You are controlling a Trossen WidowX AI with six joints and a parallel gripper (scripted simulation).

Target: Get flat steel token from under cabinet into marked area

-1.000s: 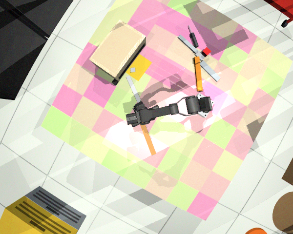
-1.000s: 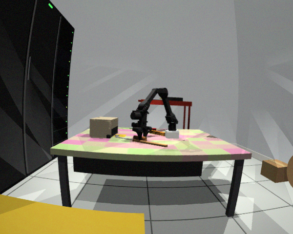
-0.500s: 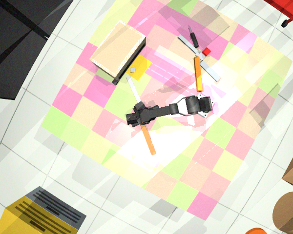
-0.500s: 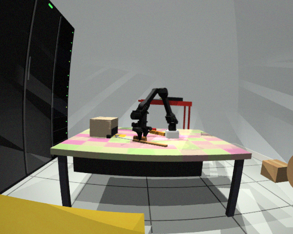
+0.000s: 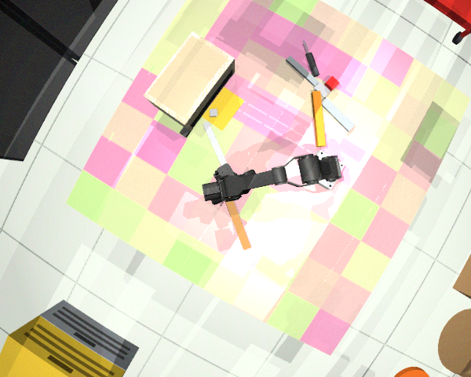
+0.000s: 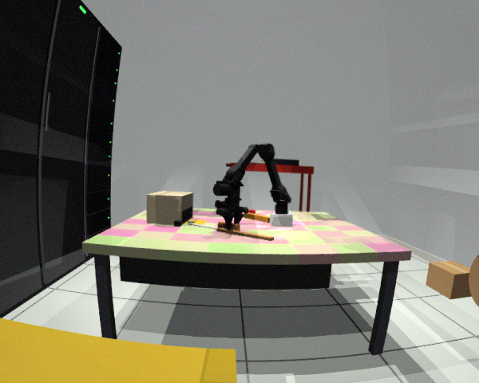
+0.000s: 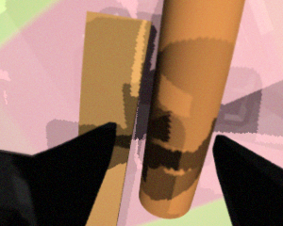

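The small grey steel token (image 5: 213,112) lies flat on the yellow marked area (image 5: 229,101) in front of the beige cabinet (image 5: 189,77) (image 6: 168,206), clear of the cabinet's dark front. A long stick with a white blade (image 5: 213,141) and an orange handle (image 5: 239,227) (image 6: 254,235) lies on the table, its white tip just short of the yellow area. My gripper (image 5: 226,187) (image 6: 231,223) (image 7: 165,136) is low over the stick's middle. In the wrist view the fingers stand apart on either side of an orange cylinder, with a flat orange strip (image 7: 108,71) beside it.
Near the middle of the table's back part lie an orange bar (image 5: 318,117), a grey bar (image 5: 341,117), a red cube (image 5: 331,82) and a dark screwdriver (image 5: 312,63). The arm's base (image 5: 329,168) stands near them.
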